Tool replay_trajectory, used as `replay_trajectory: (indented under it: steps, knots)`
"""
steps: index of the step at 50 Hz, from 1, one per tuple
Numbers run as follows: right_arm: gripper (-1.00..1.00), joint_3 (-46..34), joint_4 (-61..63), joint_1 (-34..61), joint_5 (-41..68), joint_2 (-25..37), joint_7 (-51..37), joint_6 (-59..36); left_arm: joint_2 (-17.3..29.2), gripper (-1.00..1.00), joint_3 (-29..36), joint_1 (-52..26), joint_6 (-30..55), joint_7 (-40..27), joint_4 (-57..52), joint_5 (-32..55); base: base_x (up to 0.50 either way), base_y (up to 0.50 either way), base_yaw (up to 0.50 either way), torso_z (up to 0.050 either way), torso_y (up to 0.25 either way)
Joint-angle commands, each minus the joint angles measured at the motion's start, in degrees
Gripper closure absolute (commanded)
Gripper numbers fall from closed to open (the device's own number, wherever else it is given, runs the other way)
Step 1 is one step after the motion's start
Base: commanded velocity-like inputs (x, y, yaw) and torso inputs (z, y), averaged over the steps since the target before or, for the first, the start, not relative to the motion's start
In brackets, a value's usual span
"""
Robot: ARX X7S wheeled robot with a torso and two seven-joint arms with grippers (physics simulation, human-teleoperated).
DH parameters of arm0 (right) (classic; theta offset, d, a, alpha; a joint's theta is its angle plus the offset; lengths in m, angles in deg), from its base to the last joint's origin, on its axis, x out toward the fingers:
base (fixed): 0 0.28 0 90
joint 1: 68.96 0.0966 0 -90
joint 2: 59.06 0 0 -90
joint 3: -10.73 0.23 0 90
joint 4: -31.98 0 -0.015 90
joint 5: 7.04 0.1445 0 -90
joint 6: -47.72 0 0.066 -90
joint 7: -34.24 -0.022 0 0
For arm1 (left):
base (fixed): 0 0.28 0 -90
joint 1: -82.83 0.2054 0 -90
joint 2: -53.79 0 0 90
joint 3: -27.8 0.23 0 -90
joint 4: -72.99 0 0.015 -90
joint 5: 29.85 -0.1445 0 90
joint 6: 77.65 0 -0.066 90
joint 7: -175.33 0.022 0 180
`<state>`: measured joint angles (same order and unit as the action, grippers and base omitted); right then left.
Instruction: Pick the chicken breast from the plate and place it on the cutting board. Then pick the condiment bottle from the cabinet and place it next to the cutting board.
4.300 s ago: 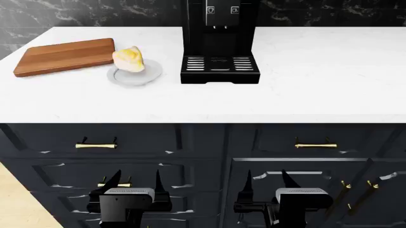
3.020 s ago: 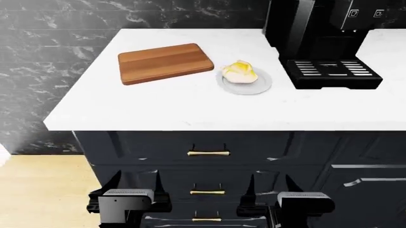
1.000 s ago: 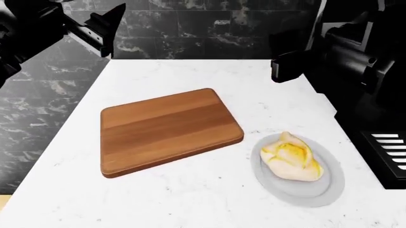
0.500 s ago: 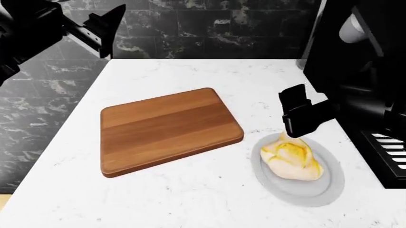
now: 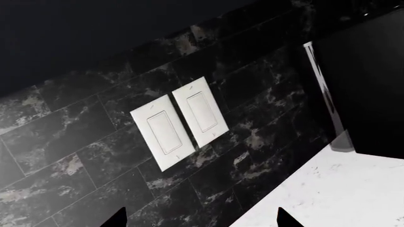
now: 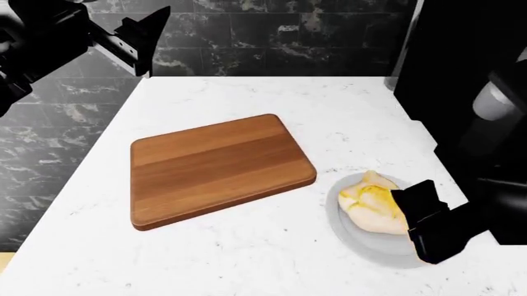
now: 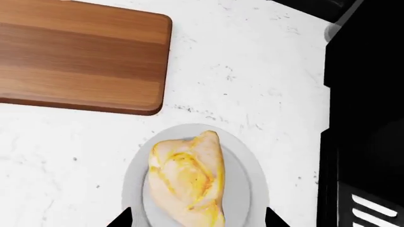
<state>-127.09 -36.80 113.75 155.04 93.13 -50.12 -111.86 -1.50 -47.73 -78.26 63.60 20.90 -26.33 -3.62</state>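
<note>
Right wrist view looked straight down on the chicken (image 7: pixel 187 182), which lay on the plate (image 7: pixel 252 182) just beside the board (image 7: pixel 82 56). The right gripper's (image 7: pixel 196 218) tips stood spread either side of it, likely lined up to grasp. The left gripper (image 5: pixel 200 218) was also spread, raised by the wall, clear of the work.

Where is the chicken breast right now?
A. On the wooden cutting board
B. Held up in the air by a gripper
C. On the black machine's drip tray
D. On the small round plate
D: the chicken breast lies on the plate, beside the bare cutting board, with the right gripper open around it.
</note>
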Motion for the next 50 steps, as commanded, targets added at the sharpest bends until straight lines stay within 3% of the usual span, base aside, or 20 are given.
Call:
replay_trajectory:
  steps: [1,50]
  knots:
    - [-1.00,-2.1,1.1,0.1,1.2,1.8,1.3,0.5,0.1,-1.00,0.0,0.0,0.0,-0.1,-0.2,0.2,0.00,0.00,0.00,0.000,0.000]
    - [-1.00,1.8,-5.2,-10.3,-14.3,-1.2,15.0,-4.8,0.1,-1.00,0.8,0.3,0.2,-1.1,-1.0,0.3,0.00,0.00,0.00,0.000,0.000]
